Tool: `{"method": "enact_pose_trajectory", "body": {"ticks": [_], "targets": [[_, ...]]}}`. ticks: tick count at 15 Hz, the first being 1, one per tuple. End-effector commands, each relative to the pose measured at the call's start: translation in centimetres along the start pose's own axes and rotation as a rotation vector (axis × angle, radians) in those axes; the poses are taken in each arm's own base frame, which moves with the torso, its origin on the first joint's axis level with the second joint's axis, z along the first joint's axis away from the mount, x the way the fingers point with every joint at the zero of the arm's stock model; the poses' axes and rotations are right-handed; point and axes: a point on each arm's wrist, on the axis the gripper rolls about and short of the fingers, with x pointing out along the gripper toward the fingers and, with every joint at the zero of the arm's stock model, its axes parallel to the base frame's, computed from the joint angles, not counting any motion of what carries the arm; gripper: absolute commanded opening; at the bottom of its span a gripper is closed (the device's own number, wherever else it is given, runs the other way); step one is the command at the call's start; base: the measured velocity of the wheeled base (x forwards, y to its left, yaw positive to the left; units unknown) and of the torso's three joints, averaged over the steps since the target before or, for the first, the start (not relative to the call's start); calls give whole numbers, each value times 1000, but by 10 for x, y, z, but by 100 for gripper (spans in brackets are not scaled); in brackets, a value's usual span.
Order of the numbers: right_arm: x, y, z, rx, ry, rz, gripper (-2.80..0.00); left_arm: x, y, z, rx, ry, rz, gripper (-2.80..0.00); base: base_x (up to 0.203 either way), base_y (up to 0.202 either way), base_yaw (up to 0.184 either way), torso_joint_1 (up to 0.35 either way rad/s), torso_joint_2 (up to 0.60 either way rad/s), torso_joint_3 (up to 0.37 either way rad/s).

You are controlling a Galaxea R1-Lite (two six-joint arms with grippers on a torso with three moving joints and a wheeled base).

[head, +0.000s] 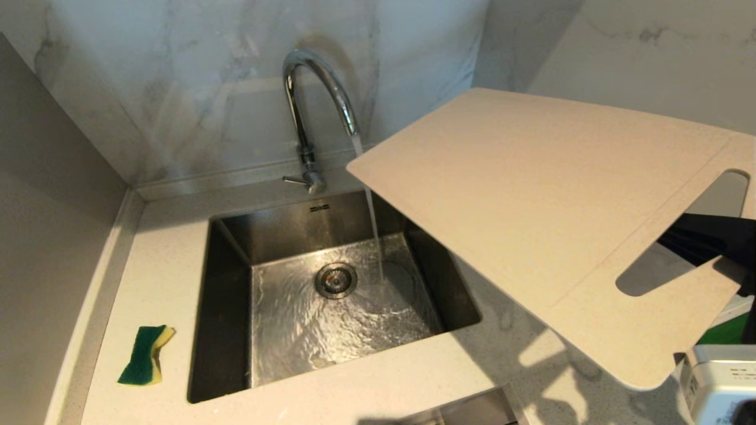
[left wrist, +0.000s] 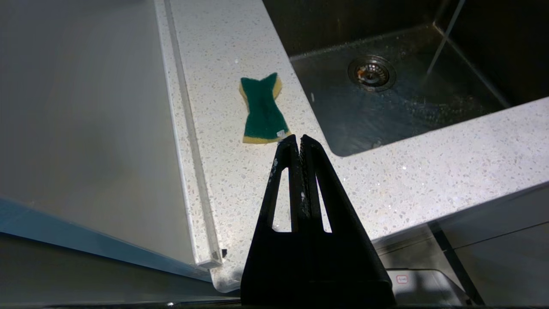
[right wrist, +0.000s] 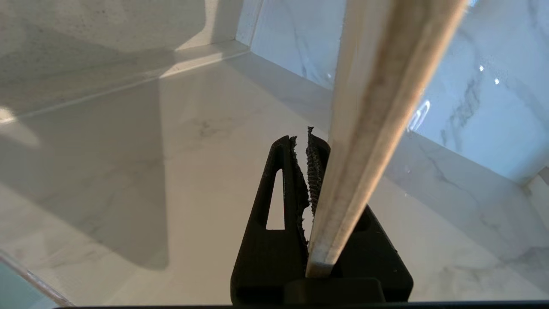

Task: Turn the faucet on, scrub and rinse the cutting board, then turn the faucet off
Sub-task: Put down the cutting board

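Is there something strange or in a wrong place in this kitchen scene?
Water runs from the faucet into the sink, but the cutting board, held up by the right gripper, is beside the stream. The sponge lies unused on the counter.

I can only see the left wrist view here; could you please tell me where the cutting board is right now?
Observer: The cutting board is up in the air, tilted, to the right of the sink.
Operator: Thank you. What is holding it?
Observer: The right gripper is shut on its edge, at the end with the slot handle.
Operator: Is the board under the water?
Observer: Barely, if at all. The faucet is running, and its stream passes the board's nearest corner and lands on the sink floor.
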Motion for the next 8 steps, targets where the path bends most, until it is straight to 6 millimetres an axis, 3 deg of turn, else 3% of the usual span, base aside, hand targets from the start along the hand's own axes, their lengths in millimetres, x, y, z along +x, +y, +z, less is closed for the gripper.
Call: {"method": "enact_pose_trajectory", "body": {"ticks": [1,8], "targets": [[4,-3,-1,4,32,-50,-280,0,0,0,0,0,-1,-280,0,0,0,0,0,0],[9,3,-1,76,159,-29,-280,0,0,0,0,0,-1,-280,0,0,0,0,0,0]]}}
